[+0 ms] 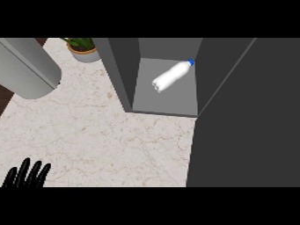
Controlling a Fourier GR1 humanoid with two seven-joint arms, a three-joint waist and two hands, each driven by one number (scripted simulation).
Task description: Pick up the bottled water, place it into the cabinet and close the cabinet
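I see the bottle (171, 77) lying on its side inside the cabinet (123, 66), blue cap toward the back, so I judge only the closing is left. The door (256, 110) stands open, filling the right of my view. My left hand (27, 173) rests at the lower left over the counter (100, 132), fingers straight and holding nothing; my right hand is out of sight. I'd push the door's outer face flat and swing it steadily, watching that it does not catch the bottle.
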